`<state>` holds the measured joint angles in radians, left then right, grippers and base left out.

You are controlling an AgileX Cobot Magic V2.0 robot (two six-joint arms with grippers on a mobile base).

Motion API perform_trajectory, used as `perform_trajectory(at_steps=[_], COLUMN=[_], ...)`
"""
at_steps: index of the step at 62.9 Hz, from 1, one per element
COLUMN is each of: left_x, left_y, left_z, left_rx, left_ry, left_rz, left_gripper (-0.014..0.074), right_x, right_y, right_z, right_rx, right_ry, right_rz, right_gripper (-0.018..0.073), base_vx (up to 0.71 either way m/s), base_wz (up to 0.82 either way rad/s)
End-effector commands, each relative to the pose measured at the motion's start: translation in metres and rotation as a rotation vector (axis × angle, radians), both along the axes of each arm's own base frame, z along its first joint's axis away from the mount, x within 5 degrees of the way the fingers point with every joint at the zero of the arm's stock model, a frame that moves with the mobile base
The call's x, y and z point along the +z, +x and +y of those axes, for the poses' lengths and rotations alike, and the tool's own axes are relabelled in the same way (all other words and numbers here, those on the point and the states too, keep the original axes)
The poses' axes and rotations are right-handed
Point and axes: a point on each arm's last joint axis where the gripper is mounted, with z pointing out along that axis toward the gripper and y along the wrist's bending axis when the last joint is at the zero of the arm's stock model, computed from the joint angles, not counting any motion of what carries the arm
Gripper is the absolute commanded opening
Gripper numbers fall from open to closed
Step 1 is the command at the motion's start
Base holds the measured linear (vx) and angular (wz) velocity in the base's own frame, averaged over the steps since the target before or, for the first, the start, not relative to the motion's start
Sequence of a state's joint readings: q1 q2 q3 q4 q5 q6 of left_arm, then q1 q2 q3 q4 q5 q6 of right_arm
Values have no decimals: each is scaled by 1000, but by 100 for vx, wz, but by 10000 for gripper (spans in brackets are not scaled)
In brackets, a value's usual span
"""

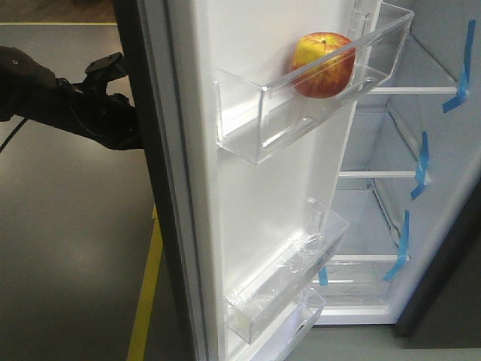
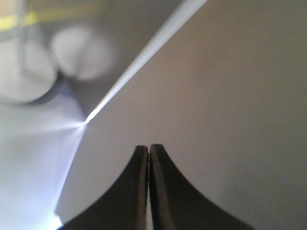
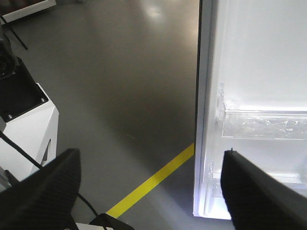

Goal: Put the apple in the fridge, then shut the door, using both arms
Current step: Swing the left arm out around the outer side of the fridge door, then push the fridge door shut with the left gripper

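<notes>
The red and yellow apple [image 1: 323, 64] rests in the upper clear bin [image 1: 263, 124] on the white inner face of the open door [image 1: 255, 203]. The fridge [image 1: 451, 195] stands open at the right, with glass shelves edged in blue tape. My left arm [image 1: 90, 105] reaches to the door's dark outer side; its tip is hidden behind the door edge. In the left wrist view the left gripper [image 2: 149, 146] is shut and empty, close to the plain grey door face [image 2: 230, 96]. The right gripper [image 3: 151, 160] hangs open and empty over the floor, beside the door's edge [image 3: 197, 120].
A yellow floor line [image 1: 146, 293] runs under the door, and it shows below the right gripper as the same yellow line [image 3: 153, 179]. Two lower clear bins [image 1: 289, 278] stick out from the door. A white base unit [image 3: 29, 129] stands left of the right gripper.
</notes>
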<state>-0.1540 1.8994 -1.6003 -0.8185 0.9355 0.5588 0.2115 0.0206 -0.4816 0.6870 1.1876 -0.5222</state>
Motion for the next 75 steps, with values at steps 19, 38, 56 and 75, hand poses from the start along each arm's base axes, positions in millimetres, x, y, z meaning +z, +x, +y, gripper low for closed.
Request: perform_trajectory(at_steps=[19,38,56,75], left_x=[55,57,59,59], left_y=[-45,-73,-108,-129], left_z=[-67,-124,-175,-195], left_rx=[-174,-276,-370,-447], left_ry=[-99,-118,-142,-141], left_rz=[-117,-163,-208,-201], left_gripper=[-6,-6,-6,-6], right_x=[11,11,10,9], right_y=[2,2,1,0], right_z=[1,1,1,2], right_rx=[-7,-7,0,6], right_ry=[48,48,42,36], right_rz=[-36,-36,-28,-20], right_gripper=[571,571,571,571], base_vx=[0,0,0,0], base_wz=[0,0,0,0])
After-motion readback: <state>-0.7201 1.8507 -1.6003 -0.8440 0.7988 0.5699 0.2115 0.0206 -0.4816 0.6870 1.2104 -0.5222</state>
